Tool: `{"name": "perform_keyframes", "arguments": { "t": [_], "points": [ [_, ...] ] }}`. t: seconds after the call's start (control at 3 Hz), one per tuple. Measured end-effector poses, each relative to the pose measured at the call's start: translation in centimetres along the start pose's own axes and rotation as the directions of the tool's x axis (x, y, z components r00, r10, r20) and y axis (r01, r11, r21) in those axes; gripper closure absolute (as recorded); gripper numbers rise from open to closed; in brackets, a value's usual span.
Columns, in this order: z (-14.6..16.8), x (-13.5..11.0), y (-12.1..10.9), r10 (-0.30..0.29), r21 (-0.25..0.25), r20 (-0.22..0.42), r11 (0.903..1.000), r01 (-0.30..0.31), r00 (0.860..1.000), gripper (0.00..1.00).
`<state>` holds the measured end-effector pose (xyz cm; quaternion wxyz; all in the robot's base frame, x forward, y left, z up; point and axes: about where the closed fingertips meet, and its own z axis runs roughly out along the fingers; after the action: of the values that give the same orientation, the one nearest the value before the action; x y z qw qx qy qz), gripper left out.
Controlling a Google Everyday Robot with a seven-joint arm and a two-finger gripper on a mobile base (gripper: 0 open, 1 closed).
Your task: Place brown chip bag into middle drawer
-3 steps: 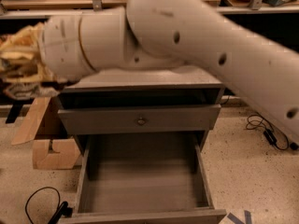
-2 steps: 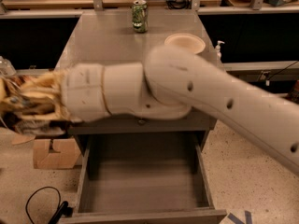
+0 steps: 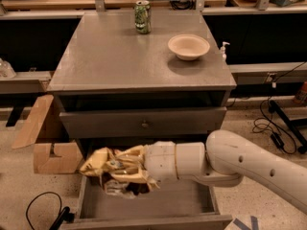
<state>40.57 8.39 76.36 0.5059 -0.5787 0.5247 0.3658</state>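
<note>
Grey cabinet (image 3: 110,56) seen from the front and above, with the middle drawer (image 3: 192,198) pulled open at the bottom of the view and its plain grey floor exposed. The white arm (image 3: 240,162) enters from the lower right and reaches leftward across the open drawer. The gripper (image 3: 136,169) sits at the arm's left end, over the left half of the drawer, and is largely buried in the brown chip bag (image 3: 110,167), which it grasps. The bag is crumpled, tan-gold with dark patches and some silvery lining showing along its lower edge. It hangs over the left part of the drawer, and its left tip reaches out past the drawer's left wall. Whether its lowest folds touch the drawer floor cannot be told. Above the bag, the upper drawer front (image 3: 96,123) with its small round knob (image 3: 144,124) is closed. On the cabinet top stand a green can (image 3: 142,17) near the back edge and a beige bowl (image 3: 188,46) to its right, well apart from each other. A cardboard box (image 3: 48,143) rests on the floor beside the cabinet's left side, and a black cable (image 3: 38,210) loops in front of it.
</note>
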Motion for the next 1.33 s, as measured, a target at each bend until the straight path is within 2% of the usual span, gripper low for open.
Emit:
{"name": "perform_keyframes", "arguments": {
  "t": [0.33,0.67,1.0,1.33],
  "points": [
    [-1.2,10.7,-0.9,0.164,-0.089,-0.124,0.9806,-0.175,0.979,1.0],
    [-2.9,15.4,-4.5,0.205,-0.1,-0.2,0.9684,-0.228,0.958,1.0],
    [-4.5,19.1,-8.7,0.239,-0.068,-0.27,0.9615,-0.266,0.933,1.0],
    [-4.9,19.3,-9.5,0.238,-0.054,-0.275,0.9634,-0.262,0.931,0.82]
  ]
}}
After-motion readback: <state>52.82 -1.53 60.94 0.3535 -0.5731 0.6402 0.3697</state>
